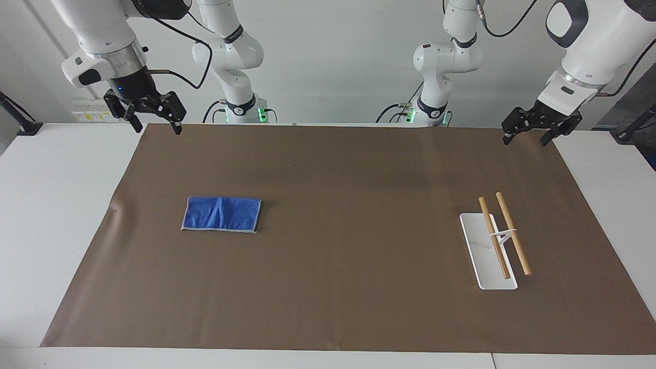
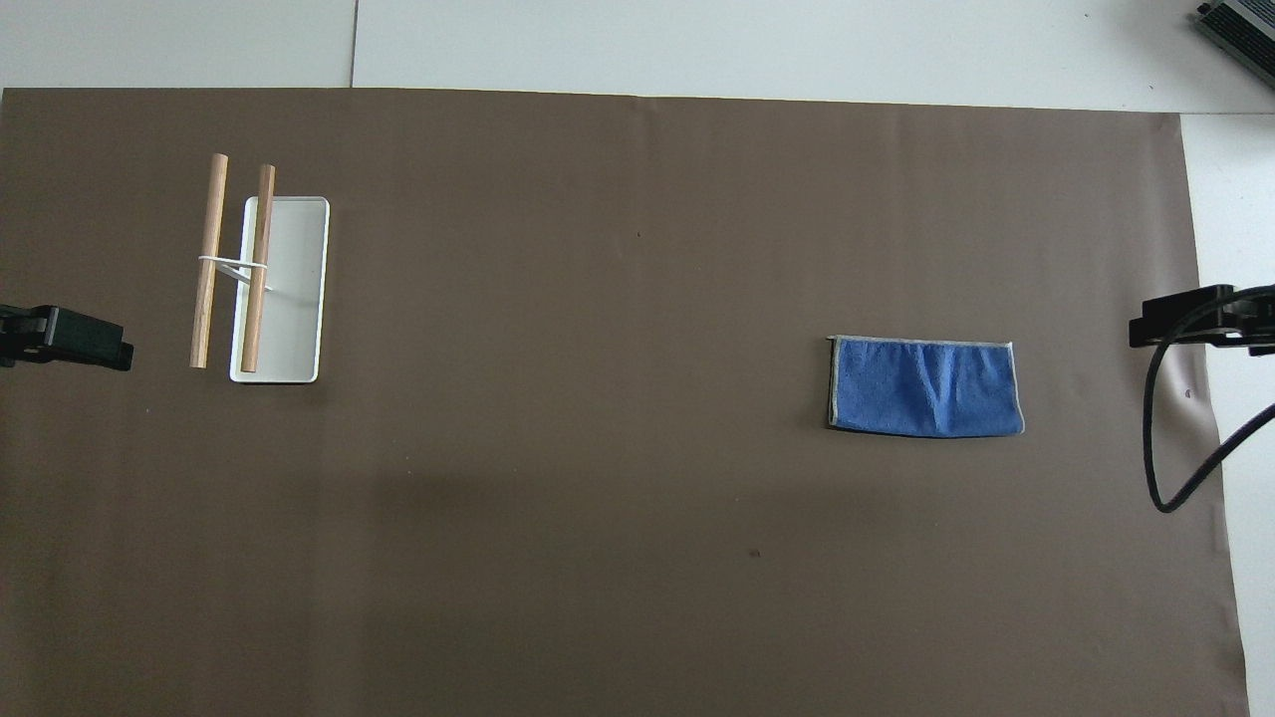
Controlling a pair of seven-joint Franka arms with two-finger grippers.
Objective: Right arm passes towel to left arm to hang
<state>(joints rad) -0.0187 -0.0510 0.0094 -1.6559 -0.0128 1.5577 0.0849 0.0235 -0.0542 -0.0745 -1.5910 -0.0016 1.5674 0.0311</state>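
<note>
Two claws hung open and empty in the facing view, the right claw (image 1: 156, 119) and left claw (image 1: 529, 132) over the worktop's (image 1: 328, 307) robot-side corners. Overhead, I saw the towel (image 2: 926, 387) flat toward the right arm's end; soft and light, I judged, best pinched at an edge.

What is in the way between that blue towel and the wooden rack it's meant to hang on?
Nothing visible. The towel lies flat toward the right arm's end; the rack stands toward the left arm's end, with only bare brown mat between. The right gripper and left gripper hang open, raised, holding nothing.
</note>
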